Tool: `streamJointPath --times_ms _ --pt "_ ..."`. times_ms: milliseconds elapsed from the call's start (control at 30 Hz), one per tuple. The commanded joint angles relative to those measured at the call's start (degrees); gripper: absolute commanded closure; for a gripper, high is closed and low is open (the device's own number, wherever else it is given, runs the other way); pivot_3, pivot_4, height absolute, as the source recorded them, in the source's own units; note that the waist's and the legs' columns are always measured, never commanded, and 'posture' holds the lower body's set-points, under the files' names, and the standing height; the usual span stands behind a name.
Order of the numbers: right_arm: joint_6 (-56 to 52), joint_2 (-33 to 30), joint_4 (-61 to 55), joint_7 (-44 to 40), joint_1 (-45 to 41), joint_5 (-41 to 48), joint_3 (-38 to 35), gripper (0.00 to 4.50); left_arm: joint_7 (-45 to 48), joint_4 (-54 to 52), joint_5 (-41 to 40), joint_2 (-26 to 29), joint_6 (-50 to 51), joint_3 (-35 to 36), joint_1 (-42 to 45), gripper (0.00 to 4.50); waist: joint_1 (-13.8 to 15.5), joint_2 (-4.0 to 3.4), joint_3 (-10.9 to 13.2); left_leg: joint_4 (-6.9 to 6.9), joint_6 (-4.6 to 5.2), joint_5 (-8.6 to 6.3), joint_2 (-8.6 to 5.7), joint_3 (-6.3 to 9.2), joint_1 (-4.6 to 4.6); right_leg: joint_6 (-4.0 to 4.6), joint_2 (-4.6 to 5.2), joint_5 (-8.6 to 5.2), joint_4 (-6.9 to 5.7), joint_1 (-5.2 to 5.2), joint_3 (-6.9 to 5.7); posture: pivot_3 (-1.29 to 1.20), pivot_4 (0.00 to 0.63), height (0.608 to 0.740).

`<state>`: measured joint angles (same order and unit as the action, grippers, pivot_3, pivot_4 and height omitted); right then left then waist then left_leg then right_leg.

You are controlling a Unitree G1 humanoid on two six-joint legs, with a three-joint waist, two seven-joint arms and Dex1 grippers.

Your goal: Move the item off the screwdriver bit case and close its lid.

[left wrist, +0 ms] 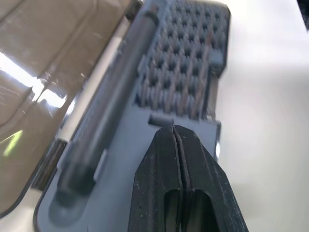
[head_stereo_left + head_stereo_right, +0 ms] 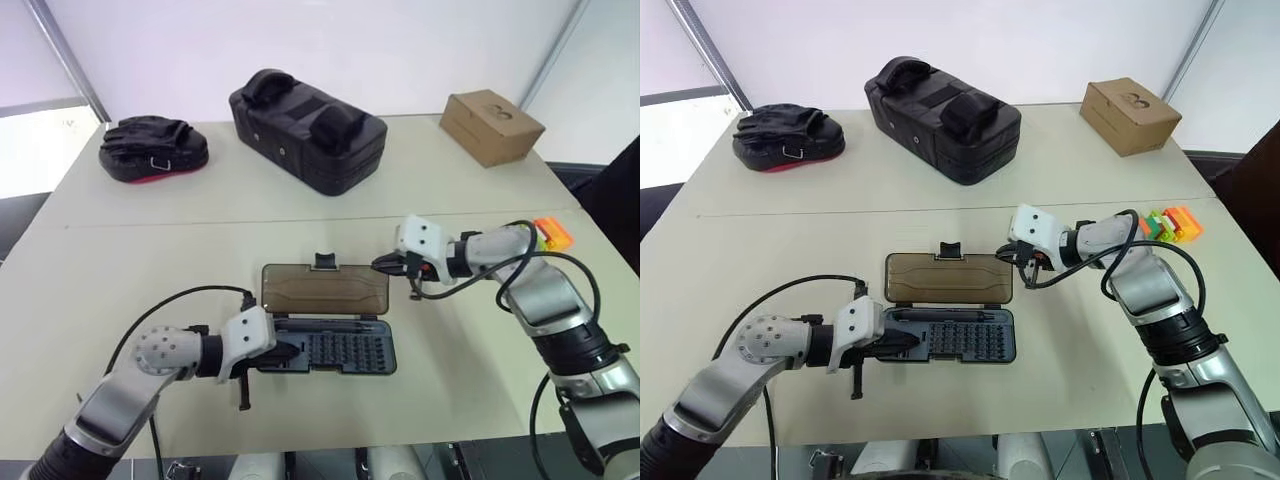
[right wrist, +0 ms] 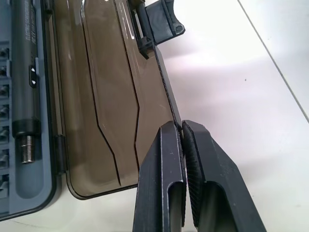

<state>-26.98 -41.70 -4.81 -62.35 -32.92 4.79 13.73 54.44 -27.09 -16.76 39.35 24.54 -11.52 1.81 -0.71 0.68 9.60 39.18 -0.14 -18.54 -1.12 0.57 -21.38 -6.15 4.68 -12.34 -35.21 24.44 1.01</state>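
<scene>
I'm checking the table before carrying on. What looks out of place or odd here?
Only the lid of the screwdriver bit case: it lies flat open on the table. The toy bricks sit apart near the right edge.

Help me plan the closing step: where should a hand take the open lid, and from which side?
Take the lid at its far long edge by the black latch tab, coming from the right. It lies flat open, hinged along the case, so that free edge swings up and over.
</scene>
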Motion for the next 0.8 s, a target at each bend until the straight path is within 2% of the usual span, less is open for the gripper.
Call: streamJointPath --times_ms 33,167,300,433,533,633,800 --pt "2.1 -0.6 -1.1 0.0 0.0 0.6 -1.6 4.39 -2.1 -2.8 -6.1 -2.8 2.5 4.4 2.5 4.5 0.0 0.01 0.0 0.0 0.0 0.0 0.0 0.0 -0.02 -0.01 0.0 0.01 0.0 0.01 -0.01 0.0 0.15 0.74" --pt "3.0 -0.6 -0.5 0.2 0.2 0.5 -1.7 4.39 -5.0 -4.0 -13.2 -4.9 8.4 9.1 4.3 4.5 -0.2 0.0 0.0 -0.01 0.0 0.0 0.0 0.01 -0.01 -0.02 -0.01 0.01 0.0 0.02 -0.01 0.0 0.15 0.74" --pt "4.1 -0.8 -0.1 0.4 0.3 0.4 -1.9 4.39 -10.6 0.4 -19.0 -6.8 13.4 17.8 6.6 4.5 -0.1 0.01 0.0 -0.01 0.0 0.0 0.01 0.03 -0.01 -0.03 -0.03 0.02 -0.01 0.02 -0.02 0.0 0.15 0.74" --pt "4.4 -0.8 0.1 0.5 0.2 0.4 -2.0 4.39 -16.5 10.5 -17.9 -8.1 13.1 23.7 10.3 4.5 -0.1 0.01 0.0 -0.01 0.0 0.0 -0.01 0.02 0.0 -0.03 -0.05 0.02 -0.01 0.02 -0.02 0.0 0.15 0.74" --pt "4.5 -0.6 0.2 0.8 0.1 0.4 -2.0 4.39 -21.5 19.6 -15.5 -9.3 13.6 25.3 12.9 4.5 0.0 0.02 0.1 -0.01 -0.02 0.01 -0.07 0.02 0.0 -0.04 -0.05 0.02 -0.01 0.02 -0.04 0.0 0.15 0.74" --pt "4.0 0.1 0.1 1.4 0.2 0.7 -2.1 4.39 -19.3 27.1 -11.5 -8.9 11.7 20.8 13.4 4.5 -0.1 0.02 0.1 -0.01 -0.02 0.01 -0.09 0.01 -0.02 -0.04 -0.03 0.02 0.01 0.02 -0.03 0.0 0.15 0.74" --pt "3.3 0.3 -0.4 2.3 0.9 0.9 -2.1 4.39 -11.6 31.5 -9.9 -9.9 10.5 14.0 15.1 4.5 0.3 0.03 0.1 -0.01 -0.04 0.02 -0.07 0.04 -0.05 -0.03 0.02 0.02 0.05 0.01 -0.04 0.0 0.15 0.74"
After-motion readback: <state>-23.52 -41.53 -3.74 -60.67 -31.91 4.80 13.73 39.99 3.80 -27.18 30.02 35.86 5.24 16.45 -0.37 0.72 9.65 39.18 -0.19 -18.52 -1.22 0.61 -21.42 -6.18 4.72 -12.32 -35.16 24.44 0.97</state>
